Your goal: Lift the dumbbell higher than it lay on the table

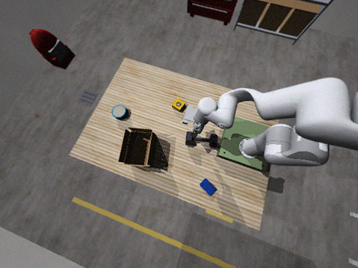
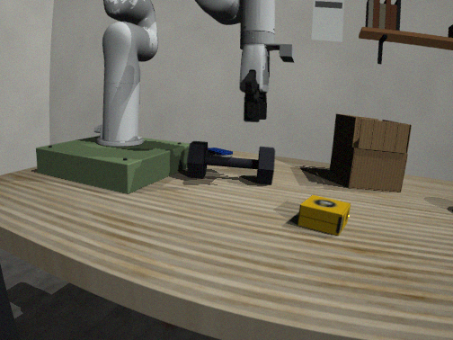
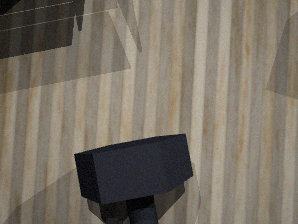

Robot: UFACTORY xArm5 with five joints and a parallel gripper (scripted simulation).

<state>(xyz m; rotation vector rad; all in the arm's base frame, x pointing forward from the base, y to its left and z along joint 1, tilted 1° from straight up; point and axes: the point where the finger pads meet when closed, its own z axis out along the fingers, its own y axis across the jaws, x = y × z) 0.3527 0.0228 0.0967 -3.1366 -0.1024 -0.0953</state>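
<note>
A dark dumbbell (image 2: 231,162) lies on the wooden table beside the green robot base (image 2: 105,163). It also shows in the overhead view (image 1: 202,139). My gripper (image 2: 254,113) hangs well above the dumbbell, over the end weight away from the base, pointing down. It is open and empty. In the overhead view the gripper (image 1: 194,131) sits over that same end. The wrist view shows one dark end weight (image 3: 134,167) and the start of the bar at the bottom edge; the fingers are out of that view.
A yellow box (image 2: 324,213) lies near the table front. A brown wooden crate (image 2: 370,151) stands at the right. A blue block (image 1: 208,186) and a blue-rimmed cup (image 1: 119,111) lie on the table. A red cabinet (image 1: 212,4) stands on the floor.
</note>
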